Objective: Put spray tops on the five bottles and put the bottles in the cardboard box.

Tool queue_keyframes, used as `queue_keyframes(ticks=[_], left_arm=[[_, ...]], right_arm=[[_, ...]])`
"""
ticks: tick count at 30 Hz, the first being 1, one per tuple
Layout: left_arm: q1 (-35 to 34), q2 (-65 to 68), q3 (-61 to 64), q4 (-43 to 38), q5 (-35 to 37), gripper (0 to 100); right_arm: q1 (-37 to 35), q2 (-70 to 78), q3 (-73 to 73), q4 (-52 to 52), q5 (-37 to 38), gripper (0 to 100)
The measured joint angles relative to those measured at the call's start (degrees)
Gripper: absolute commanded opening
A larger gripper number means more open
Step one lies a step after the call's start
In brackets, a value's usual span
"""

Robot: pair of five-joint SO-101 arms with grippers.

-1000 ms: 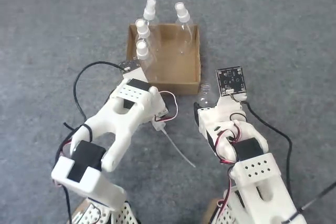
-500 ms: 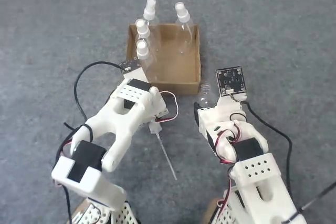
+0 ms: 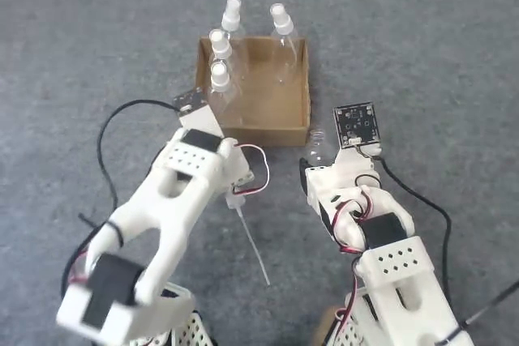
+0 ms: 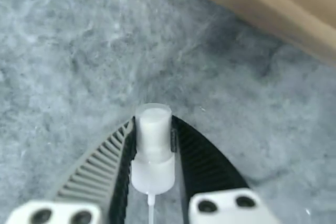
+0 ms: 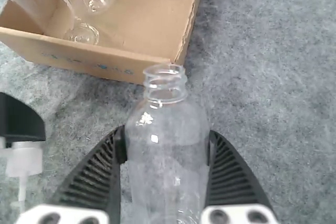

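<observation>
Last of five, by the look. Left end effector (image 4: 152, 129) pinches the spray top (image 4: 153, 153) nr the cardboard box (image 3: 276, 131), where four capped bottles (image 3: 220, 79) stand. Right end effector (image 5: 165, 137) clamps the open bottle (image 5: 166, 108) just before the box. Next move likely needs the dip tube (image 3: 251, 241) aligned w/ the neck.

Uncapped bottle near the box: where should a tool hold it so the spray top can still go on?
Take the bottle by its wide round body, from two opposite sides, below the shoulder. That leaves the narrow threaded neck free for the spray top. The right tool holds it so.
</observation>
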Motion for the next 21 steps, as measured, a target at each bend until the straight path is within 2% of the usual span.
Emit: queue_keyframes(ticks=[8,15,21], left_arm=[[0.00,-16.79,10.81,-5.80,0.00,1],[-0.26,-29.63,17.67,-9.23,0.00,1],[-6.68,-39.03,21.80,-12.84,0.18,1]], right_arm=[[0.00,-0.35,0.00,0.00,0.00,3.4],[0.00,-11.87,3.16,4.04,0.18,3.5],[-0.09,-23.12,8.44,4.04,3.87,3.4]])
